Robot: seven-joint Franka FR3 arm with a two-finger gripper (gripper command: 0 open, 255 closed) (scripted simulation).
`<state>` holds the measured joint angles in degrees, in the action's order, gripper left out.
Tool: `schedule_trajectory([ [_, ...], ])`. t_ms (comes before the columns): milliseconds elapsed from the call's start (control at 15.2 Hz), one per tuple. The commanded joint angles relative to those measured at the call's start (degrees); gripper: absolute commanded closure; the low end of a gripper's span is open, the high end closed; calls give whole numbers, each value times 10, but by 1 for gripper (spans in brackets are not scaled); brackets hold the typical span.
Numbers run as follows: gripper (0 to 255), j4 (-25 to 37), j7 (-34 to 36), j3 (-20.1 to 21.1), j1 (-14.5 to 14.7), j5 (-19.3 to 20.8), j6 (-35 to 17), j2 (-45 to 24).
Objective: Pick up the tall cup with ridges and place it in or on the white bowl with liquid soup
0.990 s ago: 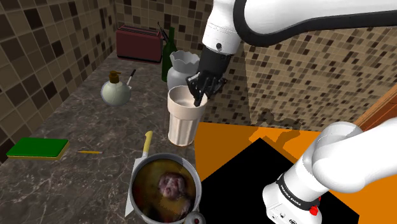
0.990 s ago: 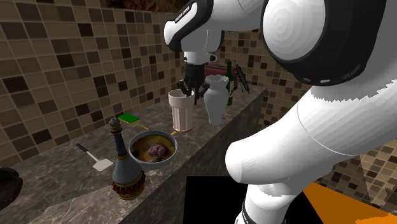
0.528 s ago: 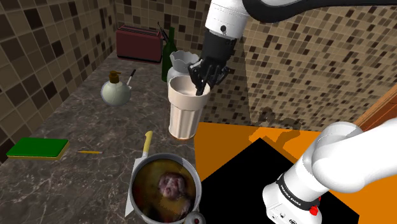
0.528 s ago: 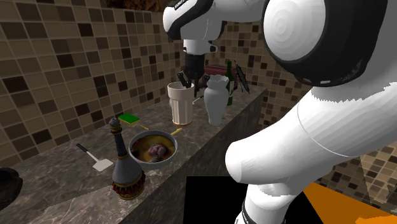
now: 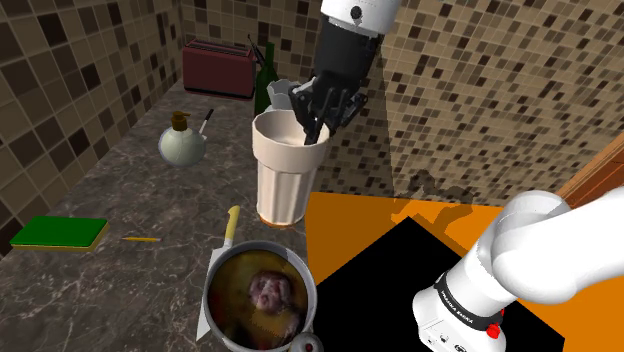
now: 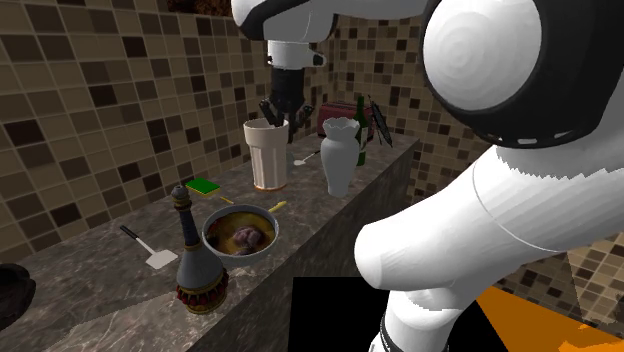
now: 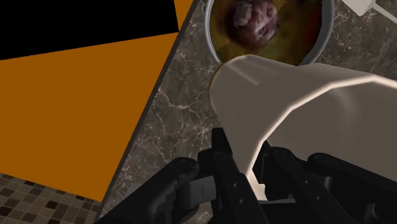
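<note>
Shoulder view: cup at centre frame, gripper clamped on its rim at the cup's upper right. Bowl sits below the cup at bottom centre, with the knife just left between them. Round flask is left of the cup. Toaster stands against the wall at upper left, bottle just right of it, vase behind the cup. Flat pad at far left. Second exterior view: vase right of cup, decanter lower left of bowl, spatula left of decanter.
</note>
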<state>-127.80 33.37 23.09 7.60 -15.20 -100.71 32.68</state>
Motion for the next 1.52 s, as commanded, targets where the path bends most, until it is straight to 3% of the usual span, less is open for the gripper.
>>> schedule_trajectory([
  [0, 255, 14, 25, 16, 8, -8, 13, 5],
  [462, 255, 89, 124, 86, 29, -30, 57, -7],
  [1452, 255, -31, 112, 109, 39, -52, -53, 5],
])
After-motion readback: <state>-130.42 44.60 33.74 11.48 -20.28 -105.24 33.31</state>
